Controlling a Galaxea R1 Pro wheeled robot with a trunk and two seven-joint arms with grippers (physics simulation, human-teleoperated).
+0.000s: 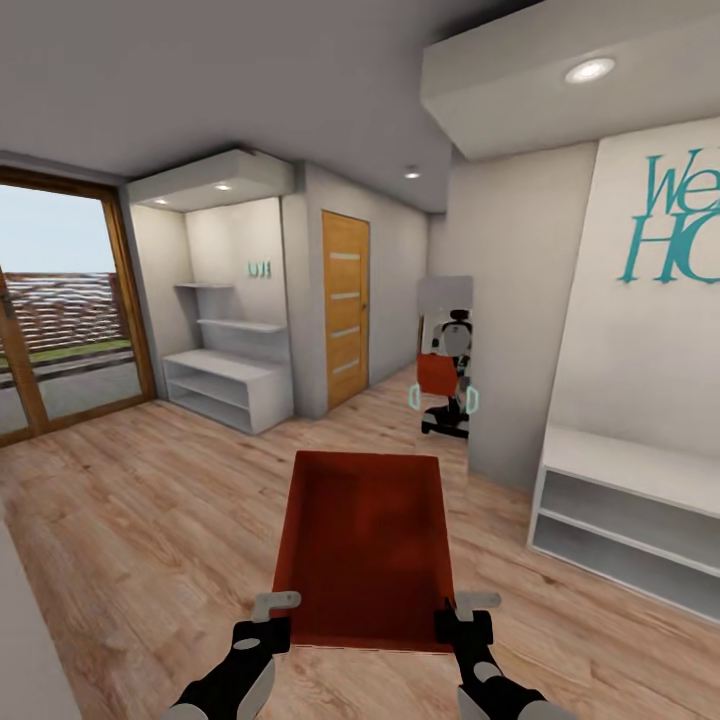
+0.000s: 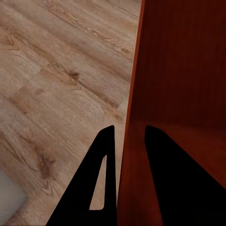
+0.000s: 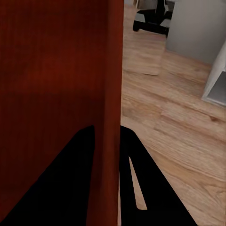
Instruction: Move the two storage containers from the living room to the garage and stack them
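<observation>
On the white wall panel (image 1: 650, 300) to my right I read teal lettering (image 1: 670, 225), cut off: "We" over "HO". Small teal letters (image 1: 259, 269) above the far shelves (image 1: 235, 325) are too blurred, perhaps three characters.

A wooden door (image 1: 345, 305) with pale horizontal strips stands far ahead, white shelves (image 1: 228, 368) to its left. A wall mirror (image 1: 444, 365) hangs right of it, a white bench cabinet (image 1: 628, 515) near right below teal lettering (image 1: 672, 220).

The orange-red rectangular open-top container (image 1: 365, 545) looks smooth and matt; the light plank floor (image 1: 150, 520) shows grained wood.
</observation>
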